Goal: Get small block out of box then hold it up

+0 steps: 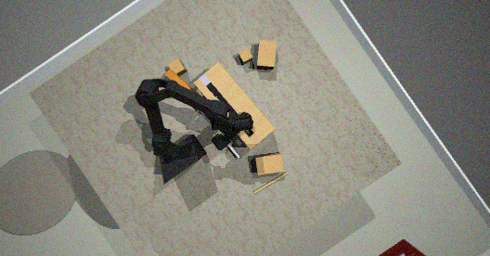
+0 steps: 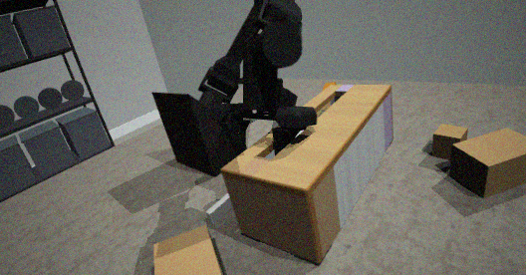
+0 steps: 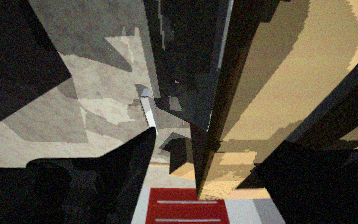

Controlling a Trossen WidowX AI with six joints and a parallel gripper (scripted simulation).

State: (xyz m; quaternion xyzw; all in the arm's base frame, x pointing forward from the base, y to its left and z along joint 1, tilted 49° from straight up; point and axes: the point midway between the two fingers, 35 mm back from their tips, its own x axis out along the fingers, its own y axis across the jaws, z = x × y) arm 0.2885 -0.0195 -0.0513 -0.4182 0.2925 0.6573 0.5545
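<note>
The wooden box (image 1: 243,101) (image 2: 279,204) (image 3: 272,85) stands upright, with a long slot in its top and a clear front. A lilac section (image 1: 205,80) (image 2: 388,120) marks its far end. My gripper (image 1: 236,138) (image 2: 262,144) (image 3: 195,129) is open and empty, low at the slot near the opposite end. One finger seems to reach into the slot and the other hangs outside behind the box; how deep they are cannot be told. The small block and the shelf cannot be made out in any view; the clear front shows only a pale, streaky surface.
A wooden block (image 1: 270,164) (image 2: 184,254) and a thin strip (image 1: 271,183) lie beyond the near end. A white-edged bar (image 1: 233,151) (image 2: 217,206) lies behind the box. Two blocks (image 1: 266,54) (image 1: 245,56) stand off the front. An orange piece (image 1: 178,79) and a block (image 1: 176,67) are near the lilac end.
</note>
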